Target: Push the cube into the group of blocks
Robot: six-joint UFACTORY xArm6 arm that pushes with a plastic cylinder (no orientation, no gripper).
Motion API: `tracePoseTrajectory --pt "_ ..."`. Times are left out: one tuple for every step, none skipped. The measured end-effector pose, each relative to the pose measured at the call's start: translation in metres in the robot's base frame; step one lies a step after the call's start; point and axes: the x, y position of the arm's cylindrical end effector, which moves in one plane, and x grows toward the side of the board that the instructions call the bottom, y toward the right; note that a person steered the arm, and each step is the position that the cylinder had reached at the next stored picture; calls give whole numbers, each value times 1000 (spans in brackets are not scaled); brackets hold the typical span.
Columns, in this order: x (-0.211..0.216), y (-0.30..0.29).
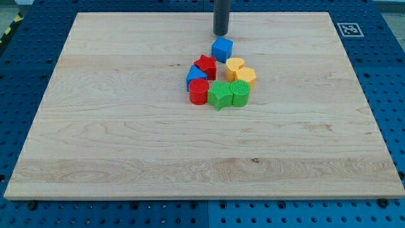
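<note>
The blue cube (222, 49) sits on the wooden board just above the group of blocks, a small gap from it. My tip (221, 33) stands just behind the cube, close to its far side. The group holds a red star (205, 66), another blue block (195, 76), a red round block (199, 92), a green star (219, 95), a green round block (240, 92), a yellow heart-like block (235, 65) and a yellow block (245, 76).
The wooden board (95, 126) lies on a blue pegboard table (19, 95). A fiducial marker (348, 29) sits off the board's top right corner.
</note>
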Motion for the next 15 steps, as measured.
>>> tracePoseTrajectory --pt "23 0" --pt "10 0" --pt "8 0" --pt "37 0" --pt "45 0" --pt "12 6" --pt "9 26" --pt "39 27" --pt "46 27" --pt "39 27" --pt "26 9" --pt "31 -2" --pt "49 -3" --pt "61 -3" --pt "63 -4"
